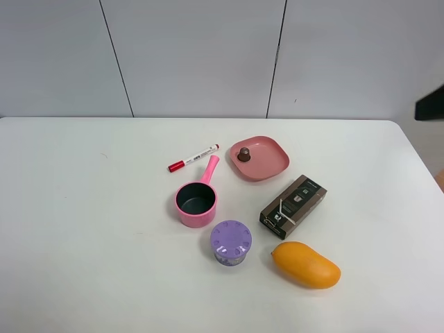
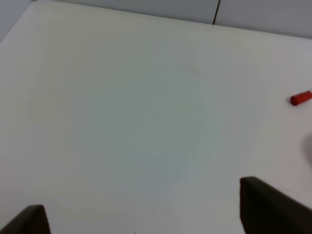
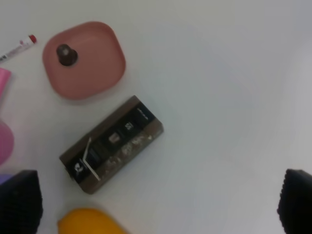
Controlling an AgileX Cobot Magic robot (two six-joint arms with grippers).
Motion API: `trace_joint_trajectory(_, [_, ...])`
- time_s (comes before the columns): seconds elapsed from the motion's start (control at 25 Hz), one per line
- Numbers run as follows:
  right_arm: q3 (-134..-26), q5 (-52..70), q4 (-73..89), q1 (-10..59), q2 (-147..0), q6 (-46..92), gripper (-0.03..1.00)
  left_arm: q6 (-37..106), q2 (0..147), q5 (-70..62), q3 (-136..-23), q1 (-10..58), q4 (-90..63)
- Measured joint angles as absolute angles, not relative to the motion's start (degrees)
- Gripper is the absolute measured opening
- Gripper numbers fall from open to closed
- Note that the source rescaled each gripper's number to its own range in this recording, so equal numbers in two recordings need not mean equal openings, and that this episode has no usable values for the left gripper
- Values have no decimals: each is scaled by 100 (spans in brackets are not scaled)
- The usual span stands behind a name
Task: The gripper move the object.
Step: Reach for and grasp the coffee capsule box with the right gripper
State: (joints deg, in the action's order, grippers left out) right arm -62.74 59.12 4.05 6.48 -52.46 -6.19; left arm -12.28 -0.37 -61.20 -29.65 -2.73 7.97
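Observation:
The dark brown box (image 1: 293, 206) lies flat on the white table between the pink plate and the mango. It also shows in the right wrist view (image 3: 111, 144). My right gripper (image 3: 158, 202) is open wide and empty, high above the table and apart from the box. Only a black part of the right arm (image 1: 430, 104) shows at the right edge of the exterior view. My left gripper (image 2: 146, 214) is open and empty over bare table, out of the exterior view.
A pink plate (image 1: 263, 163) holds a small brown piece (image 1: 243, 154). A pink saucepan (image 1: 196, 201), a purple jar (image 1: 231, 242), an orange mango (image 1: 306, 264) and a red-capped marker (image 1: 193, 158) lie around the box. The marker's red cap (image 2: 301, 97) shows in the left wrist view.

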Motion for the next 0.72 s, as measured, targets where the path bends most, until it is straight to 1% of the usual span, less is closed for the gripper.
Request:
trace_joint_trajectory(0.12, [-6622, 5720, 672, 648, -5926, -77, 96, -1228, -37, -6120, -2965, -273, 797])
trace_joint_trajectory(0.16, [-6622, 5720, 672, 648, -5926, -77, 96, -1228, -37, -6120, -2965, -273, 797])
trace_joint_trajectory(0.2, [-6746, 5698, 706, 648, -6159, 273, 96, -1228, -37, -6120, -2965, -273, 797])
trace_joint_trajectory(0.24, [-6986, 5716, 719, 648, -6597, 988, 96, -1228, -37, -6120, -2965, -273, 797])
trace_joint_trajectory(0.28, [-7138, 5763, 719, 648, -6841, 1248, 96, -1228, -37, -6120, -2965, -273, 797])
trace_joint_trajectory(0.36, [-7440, 5934, 719, 648, -7298, 1672, 96, -1228, -37, -6120, -2965, -273, 797])
trace_joint_trajectory(0.6, [-8231, 6778, 711, 657, -8475, 2319, 96, -1228, -37, -6120, -2965, -273, 797])
trace_joint_trajectory(0.72, [-8534, 6922, 608, 824, -8968, 2906, 96, -1228, -37, -6120, -2965, -273, 797])
